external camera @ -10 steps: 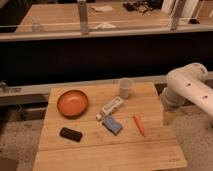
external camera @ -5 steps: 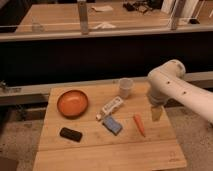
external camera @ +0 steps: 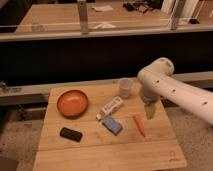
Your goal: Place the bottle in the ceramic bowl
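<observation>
The slim white bottle [external camera: 111, 107] lies on its side on the wooden table [external camera: 105, 147], between the orange ceramic bowl [external camera: 72, 103] to its left and a translucent cup [external camera: 125, 87] up to its right. The bowl stands near the table's back left and holds nothing. My white arm reaches in from the right. The gripper [external camera: 150, 111] hangs below its wrist, pointing down over the table's right part, to the right of the bottle and high above an orange carrot-like piece [external camera: 139, 125]. It holds nothing that I can see.
A blue rectangular block [external camera: 113, 125] lies just in front of the bottle. A black flat object [external camera: 71, 134] lies at the front left. A dark counter wall with a metal rail runs behind the table.
My arm has swung left over the table, bringing the gripper from beyond the right edge to a spot high above the carrot-like piece. The objects have not moved.
</observation>
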You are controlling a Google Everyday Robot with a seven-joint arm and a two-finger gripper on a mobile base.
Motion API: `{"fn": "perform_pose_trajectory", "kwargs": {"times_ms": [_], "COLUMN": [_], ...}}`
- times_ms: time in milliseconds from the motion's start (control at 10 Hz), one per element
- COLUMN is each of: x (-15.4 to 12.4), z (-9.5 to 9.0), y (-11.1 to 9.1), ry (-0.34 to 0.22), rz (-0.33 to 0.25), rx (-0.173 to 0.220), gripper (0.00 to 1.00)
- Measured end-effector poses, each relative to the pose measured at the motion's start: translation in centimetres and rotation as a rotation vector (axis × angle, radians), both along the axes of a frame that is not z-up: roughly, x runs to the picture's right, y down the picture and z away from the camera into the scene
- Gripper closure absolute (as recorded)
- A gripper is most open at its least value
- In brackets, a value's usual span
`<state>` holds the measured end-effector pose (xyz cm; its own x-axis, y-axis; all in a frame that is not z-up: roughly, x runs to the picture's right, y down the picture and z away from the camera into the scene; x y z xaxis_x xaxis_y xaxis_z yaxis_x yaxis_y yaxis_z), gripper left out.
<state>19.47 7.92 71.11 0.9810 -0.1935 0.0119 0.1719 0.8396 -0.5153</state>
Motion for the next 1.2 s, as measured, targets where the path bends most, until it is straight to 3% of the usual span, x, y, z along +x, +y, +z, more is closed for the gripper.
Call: {"fn": "perform_pose_trajectory", "kwargs": {"times_ms": [200, 500, 1200], "x": [-0.3, -3.7, -6.8], "z": [0.2, 1.2, 3.8], "y": [-0.3, -1.0, -1.6], "ry": [-0.01, -0.049, -0.112], "rz": [-0.034, -0.094, -0.236], "rx": [-0.001, -0.008, -0.012], "gripper": [0.2, 0.2, 0.2]}}
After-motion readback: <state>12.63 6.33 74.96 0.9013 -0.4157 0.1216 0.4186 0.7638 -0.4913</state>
